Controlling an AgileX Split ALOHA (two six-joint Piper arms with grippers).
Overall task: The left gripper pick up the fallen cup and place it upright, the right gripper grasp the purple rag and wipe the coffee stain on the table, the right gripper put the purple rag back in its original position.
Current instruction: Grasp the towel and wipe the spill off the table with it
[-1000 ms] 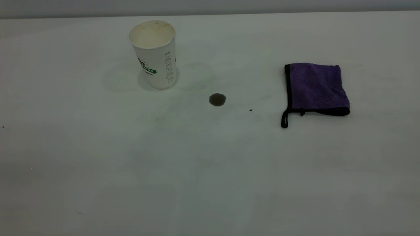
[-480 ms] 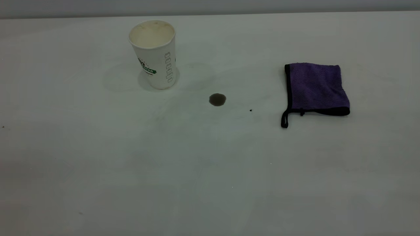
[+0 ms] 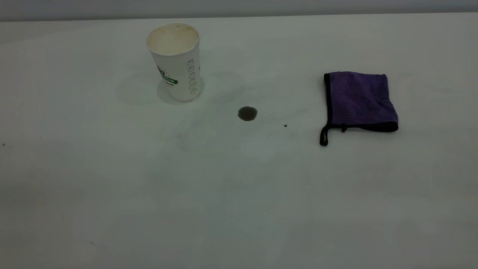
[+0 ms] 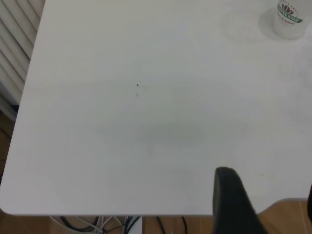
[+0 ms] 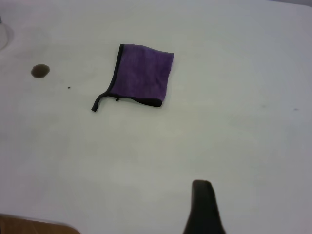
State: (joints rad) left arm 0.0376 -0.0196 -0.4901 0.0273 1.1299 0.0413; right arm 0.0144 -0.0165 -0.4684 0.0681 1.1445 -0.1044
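Observation:
The white paper cup [image 3: 175, 61] stands upright at the table's [image 3: 239, 194] back left, its base also in the left wrist view [image 4: 290, 19]. The round brown coffee stain [image 3: 247, 113] lies right of and in front of the cup, untouched [image 5: 40, 71]. The folded purple rag [image 3: 359, 100] lies flat farther right, its black strap pointing forward [image 5: 141, 75]. Neither gripper shows in the exterior view. My left gripper [image 4: 268, 187] hangs open over the table's near edge, far from the cup. Of my right gripper only one dark finger [image 5: 202, 204] shows, well short of the rag, with nothing beside it.
A tiny black speck [image 3: 285, 126] sits between stain and rag. The left wrist view shows the table's edge [image 4: 97, 213], with cables [image 4: 97, 225] and a wooden floor [image 4: 287, 214] below it. A slatted panel [image 4: 12, 44] stands beyond the table's side.

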